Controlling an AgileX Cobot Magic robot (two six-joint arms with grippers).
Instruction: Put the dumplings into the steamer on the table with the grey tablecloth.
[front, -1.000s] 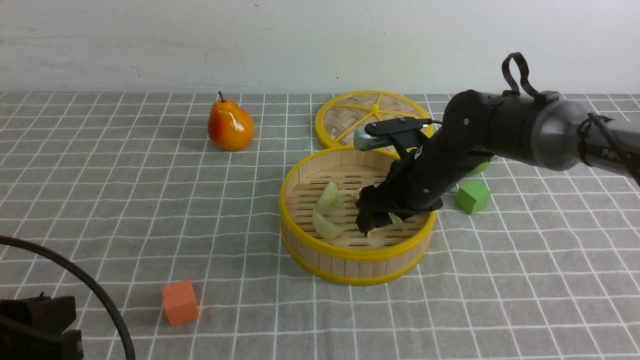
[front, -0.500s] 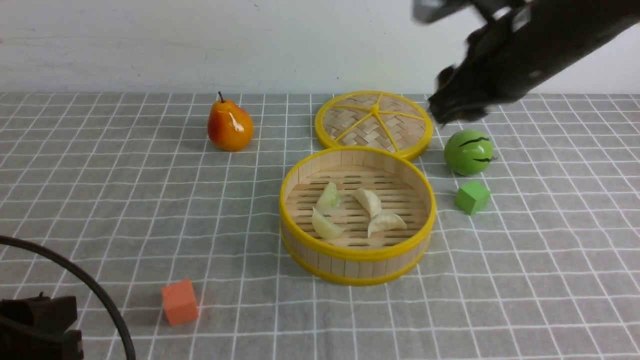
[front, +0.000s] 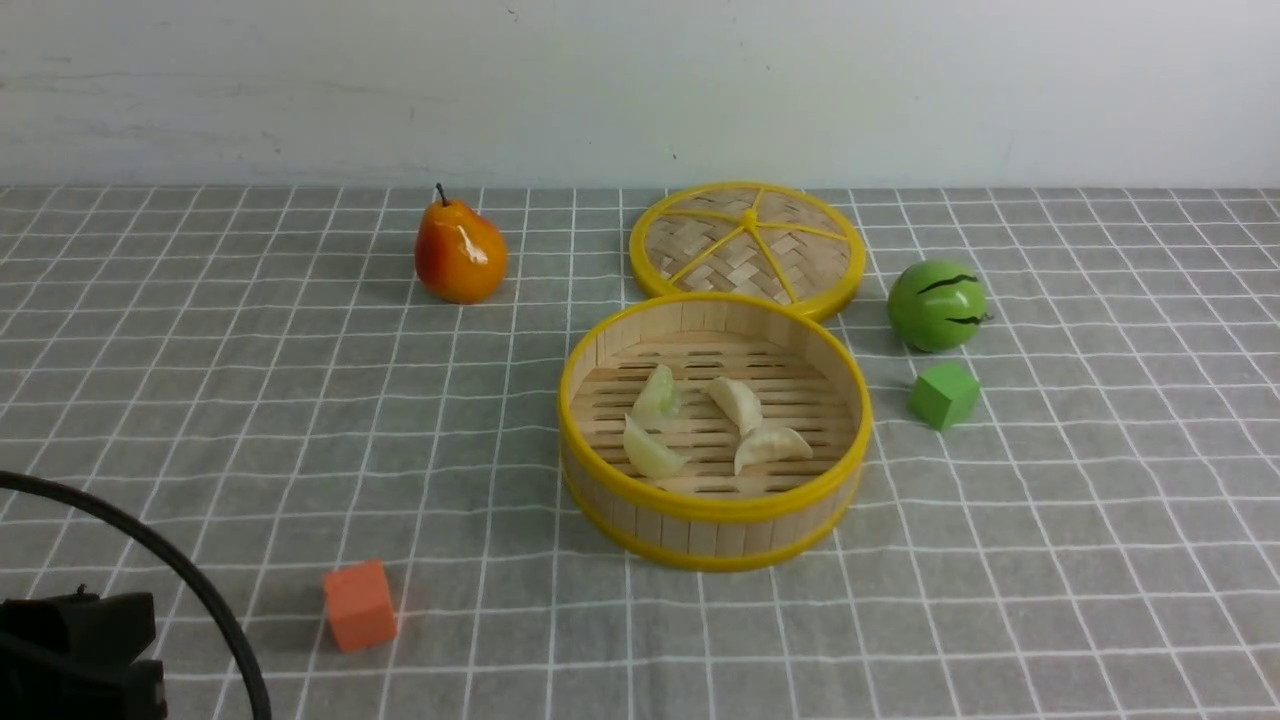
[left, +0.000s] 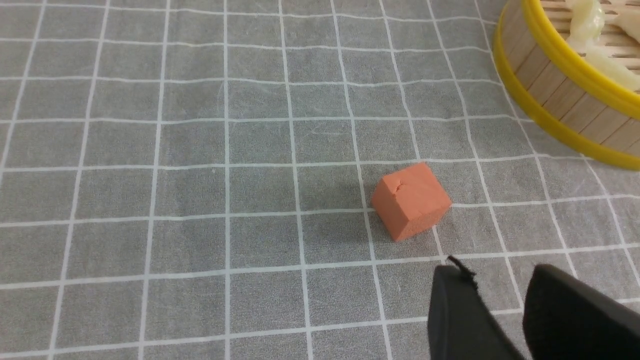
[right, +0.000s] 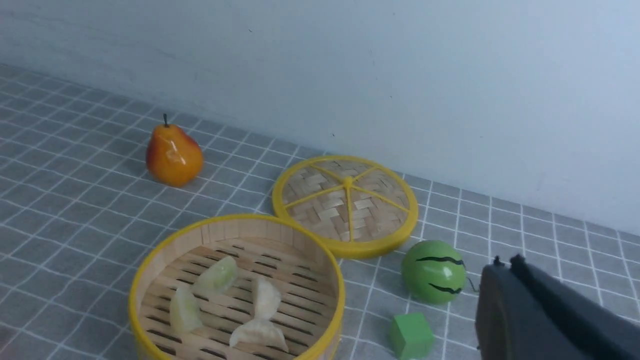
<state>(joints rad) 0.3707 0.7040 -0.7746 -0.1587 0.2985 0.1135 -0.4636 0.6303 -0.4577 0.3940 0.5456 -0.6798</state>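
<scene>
The steamer (front: 700, 525) stands mid-table on the grey tablecloth (front: 250, 400). On its slatted floor lie two pale green dumplings (front: 660, 392) (front: 650, 452) and two cream ones (front: 738, 402) (front: 772, 443). The right wrist view shows the same steamer (right: 240, 232) with the dumplings (right: 265, 297) inside. My right gripper (right: 505, 262) is shut and empty, high above the table, and out of the front view. My left gripper (left: 495, 272) hovers low at the near left with a gap between its fingers and nothing in them, close to the orange cube (left: 411, 200); the steamer's wall (left: 550, 85) is farther off.
The woven lid (front: 748, 245) lies flat just behind the steamer. A pear (front: 460, 250) stands at the back left, a green striped ball (front: 937, 304) and a green cube (front: 943, 394) to the steamer's right, an orange cube (front: 360, 603) at the near left. A wall bounds the back.
My right arm rose out of the steamer, swung up to the right and left the front view, its jaws closing. Two cream dumplings now show where it was. The left arm stayed put.
</scene>
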